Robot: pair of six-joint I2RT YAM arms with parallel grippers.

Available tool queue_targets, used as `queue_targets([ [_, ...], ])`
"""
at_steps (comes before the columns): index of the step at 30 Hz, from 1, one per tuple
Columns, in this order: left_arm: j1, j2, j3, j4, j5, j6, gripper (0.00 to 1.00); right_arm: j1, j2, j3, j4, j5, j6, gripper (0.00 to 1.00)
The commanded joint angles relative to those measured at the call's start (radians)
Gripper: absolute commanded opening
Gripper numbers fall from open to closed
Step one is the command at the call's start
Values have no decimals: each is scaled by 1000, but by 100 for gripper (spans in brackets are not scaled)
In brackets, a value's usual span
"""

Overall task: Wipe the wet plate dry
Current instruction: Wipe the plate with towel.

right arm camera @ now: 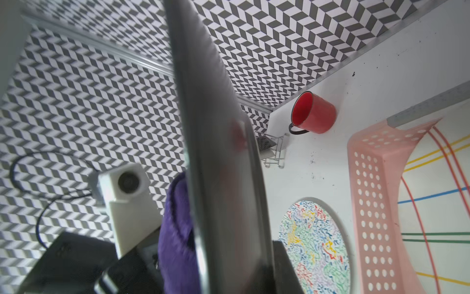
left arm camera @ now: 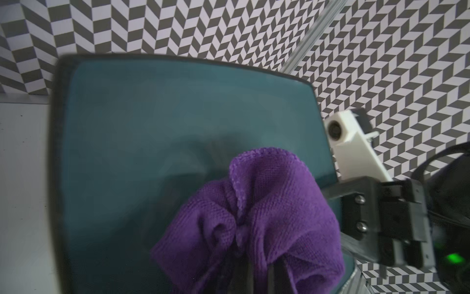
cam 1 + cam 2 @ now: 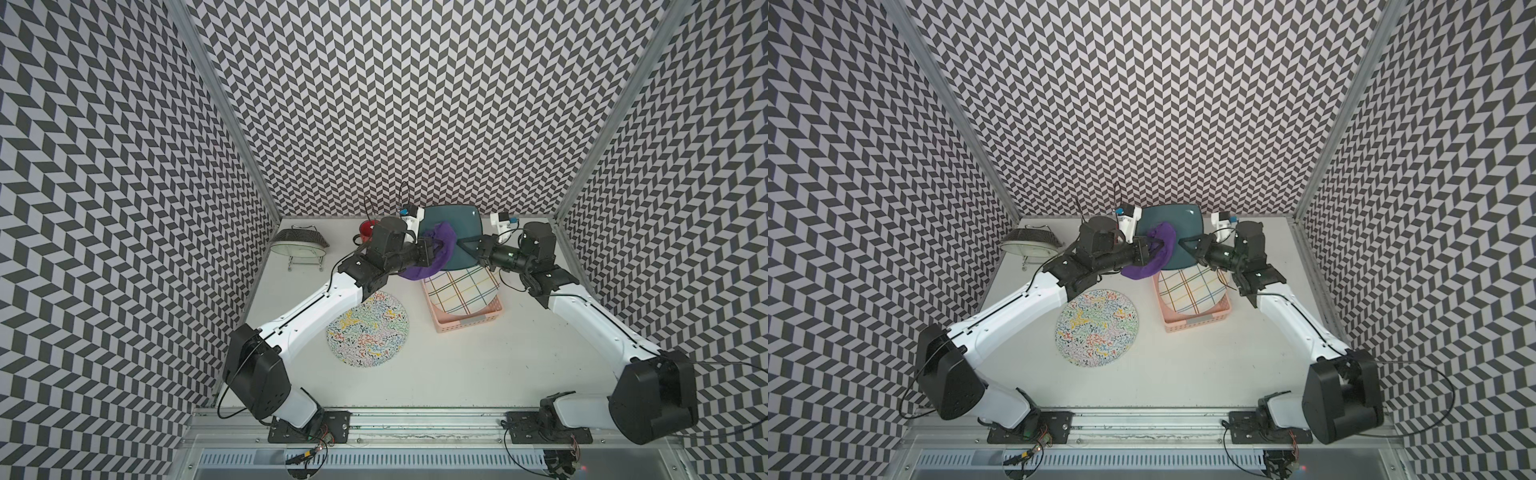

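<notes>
Mid-wipe: left hand faces teal plate, held up off tabletop.
Left hand pinches purple cloth against its face; right hand clamps the opposite edge, near pink basket; bare face lies past cloth, toward far rim.

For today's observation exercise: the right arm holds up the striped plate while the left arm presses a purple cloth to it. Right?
Not quite: the right arm holds up the teal plate; the striped plate lies in the pink basket, as both top views show. The rest stands.
</notes>
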Motion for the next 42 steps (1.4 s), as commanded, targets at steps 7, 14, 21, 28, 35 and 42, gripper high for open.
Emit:
queue_targets([
  [7,-96,85,75,-88,-88,-65,0,11,-33,141,477,-34,282,0],
  [14,169,-20,68,-134,-39,-18,0,63,-106,104,365,-119,29,0],
  [21,151,26,175,-198,14,98,0,173,-210,27,449,-85,-95,0],
  [28,-56,79,208,-118,-40,106,0,131,-158,128,526,15,-26,0],
  [35,183,-49,75,-86,34,-21,0,109,-207,56,528,-19,-15,0],
  [42,105,-1,180,-126,60,87,0,249,-194,46,484,-123,-111,0],
])
